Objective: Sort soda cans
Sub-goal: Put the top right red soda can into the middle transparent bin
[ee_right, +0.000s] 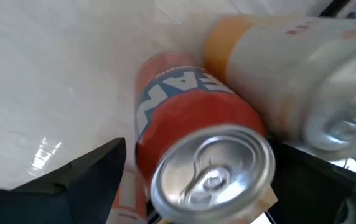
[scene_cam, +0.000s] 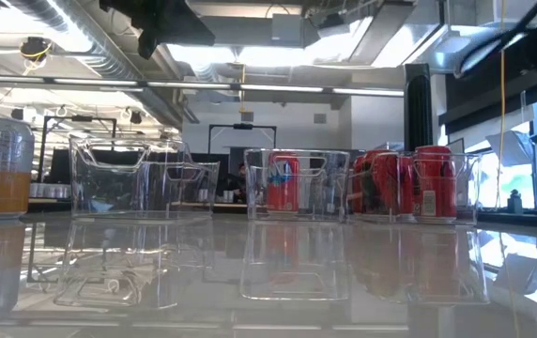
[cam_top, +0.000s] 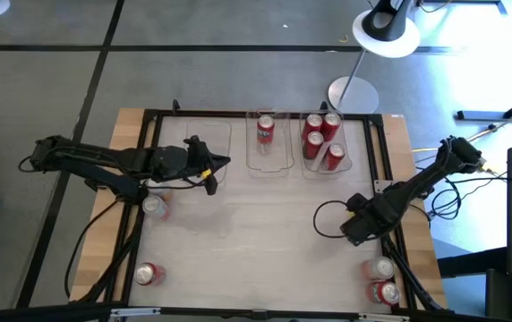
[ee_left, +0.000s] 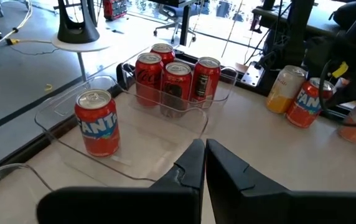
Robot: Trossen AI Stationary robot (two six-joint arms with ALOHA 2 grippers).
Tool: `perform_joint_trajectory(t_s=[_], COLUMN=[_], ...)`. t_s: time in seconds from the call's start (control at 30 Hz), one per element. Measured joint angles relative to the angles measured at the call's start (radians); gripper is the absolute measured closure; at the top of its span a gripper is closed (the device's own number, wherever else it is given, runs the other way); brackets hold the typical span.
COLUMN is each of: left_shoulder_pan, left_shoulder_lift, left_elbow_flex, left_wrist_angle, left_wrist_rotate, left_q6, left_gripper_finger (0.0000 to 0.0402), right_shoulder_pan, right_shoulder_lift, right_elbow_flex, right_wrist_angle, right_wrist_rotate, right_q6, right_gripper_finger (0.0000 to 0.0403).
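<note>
From above, the left gripper (cam_top: 213, 174), jaws together and empty, hangs over the leftmost of three clear bins (cam_top: 204, 143), while the right gripper (cam_top: 353, 231), jaws apart, sits above the table's right side. Its wrist view alone shows a red Fanta can (ee_right: 196, 149) between its fingers, touching a paler can (ee_right: 302, 68). Four red cans (ee_left: 175, 78) share one bin, one Fanta can (ee_left: 97, 121) stands alone; the table-level view hides only the right gripper.

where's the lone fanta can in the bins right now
In the high view the Fanta can stands alone in the middle bin, left of the bin holding four red cans.
</note>
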Motion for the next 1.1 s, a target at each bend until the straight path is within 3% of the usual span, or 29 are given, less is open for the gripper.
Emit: perform_joint_trajectory(t_s=[0.7, 1.0, 1.1], left_shoulder_pan=[0.0, -0.001, -0.001], left_shoulder_lift=[0.0, 0.0, 0.0], left_elbow_flex=[0.0, 0.0, 0.0], left_wrist_angle=[0.0, -0.001, -0.002], left_wrist_rotate=[0.0, 0.0, 0.0], left_q6=[-0.037, -0.035, -0.035], left_gripper_finger=[0.0394, 0.0394, 0.0394], right_shoulder_pan=[0.0, 0.0, 0.0], right_shoulder_lift=[0.002, 0.002, 0.002], right_elbow_flex=[-0.048, -0.046, -0.044], right_wrist_angle=[0.132, 0.111, 0.111], right_wrist_rotate=[0.064, 0.035, 0.053], right_q6=[-0.086, -0.109, -0.137], right_gripper_finger=[0.0039, 0.011, 0.0115])
